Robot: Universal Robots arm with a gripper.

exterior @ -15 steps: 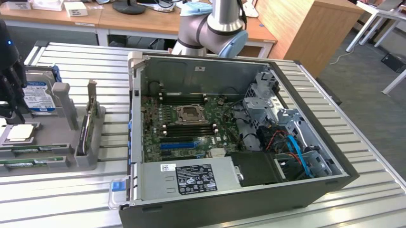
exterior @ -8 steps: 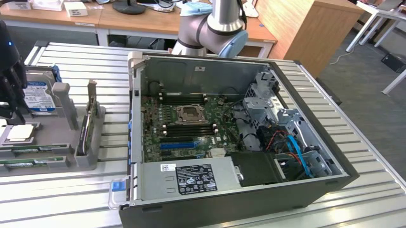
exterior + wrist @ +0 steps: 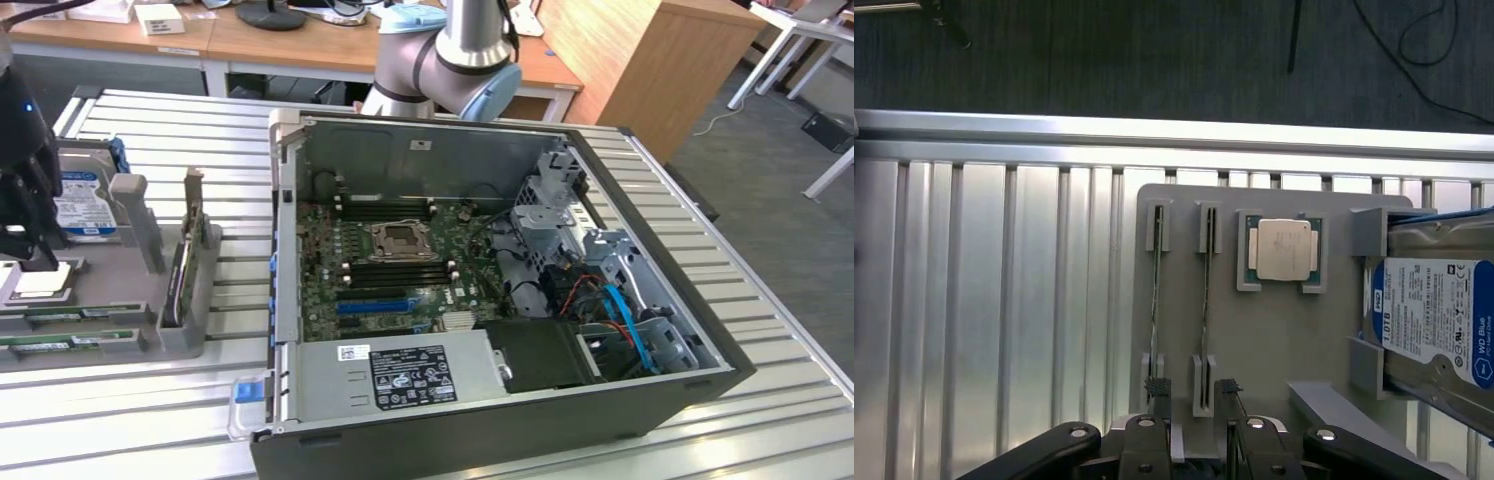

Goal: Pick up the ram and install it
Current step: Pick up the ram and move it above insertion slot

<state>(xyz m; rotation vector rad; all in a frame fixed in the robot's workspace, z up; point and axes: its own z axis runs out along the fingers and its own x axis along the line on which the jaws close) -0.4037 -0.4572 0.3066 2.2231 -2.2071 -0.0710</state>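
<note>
Slatted aluminium counter (image 3: 761, 340) carries the whole setup. Nearest in the exterior view, at 6 o'clock, the open computer case (image 3: 400, 150) shows its grey power supply (image 3: 400, 375) with a black label. At 9 o'clock from the case, close beside it, sits a grey fixture (image 3: 147, 340) (image 3: 1274, 330). At the fixture's near end two green sticks stand on edge, side by side, in slotted posts: the ram (image 3: 60, 316) (image 3: 1206, 300) and a second ram stick (image 3: 67, 340) (image 3: 1157, 290). The pincer (image 3: 1192, 388) hovers over one end of these sticks with its two fingers (image 3: 1229, 388) apart and nothing clamped. In the wrist view the ram lines up with the gap between the fingertips, while the second ram stick lines up with the other fingertip; whether either finger touches a stick cannot be told. Just beyond the ram a square processor chip (image 3: 1281, 248) (image 3: 40, 282) rests in its recess, and past that a blue-labelled hard drive (image 3: 1434, 320) (image 3: 78, 205) sits between grey posts. Deeper inside the case lies the green motherboard (image 3: 334, 270) with its processor socket (image 3: 400, 240) and long black slots (image 3: 400, 268). At 12 o'clock, behind the case, the arm (image 3: 461, 60) rises, with wooden desks (image 3: 294, 45) beyond it.
</note>
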